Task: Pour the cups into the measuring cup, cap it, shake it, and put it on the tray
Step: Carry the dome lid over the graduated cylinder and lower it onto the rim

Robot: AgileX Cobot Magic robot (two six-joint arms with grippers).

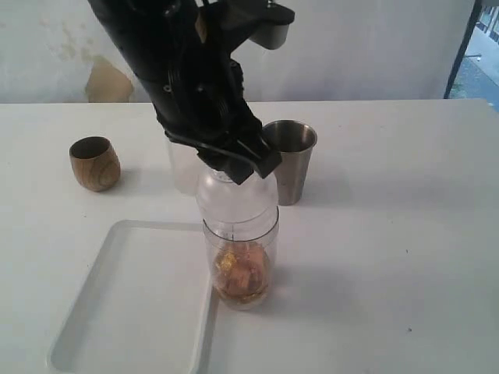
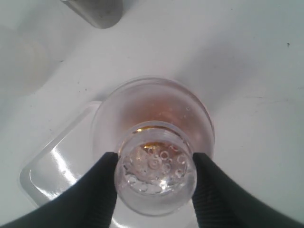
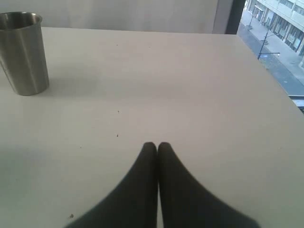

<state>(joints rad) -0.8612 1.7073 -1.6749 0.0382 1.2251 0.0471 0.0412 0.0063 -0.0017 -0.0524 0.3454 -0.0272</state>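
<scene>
The clear measuring cup (image 1: 242,269) stands on the table beside the tray's right rim, with brown and golden pieces in its bottom. The clear domed lid (image 1: 236,201) sits on its top. My left gripper (image 1: 236,170) comes down from above, shut on the lid's narrow upper knob (image 2: 156,183); black fingers (image 2: 100,185) press it from both sides. The wooden cup (image 1: 94,163) stands at the left. The steel tumbler (image 1: 290,160) stands just behind the measuring cup. The white tray (image 1: 129,312) lies at the front left. My right gripper (image 3: 157,145) hovers shut and empty over bare table.
A frosted plastic cup (image 1: 183,167) stands behind my left arm, mostly hidden by it. The tumbler (image 3: 23,52) also shows far from my right gripper. The table's right edge (image 3: 278,80) lies well to the right of that gripper.
</scene>
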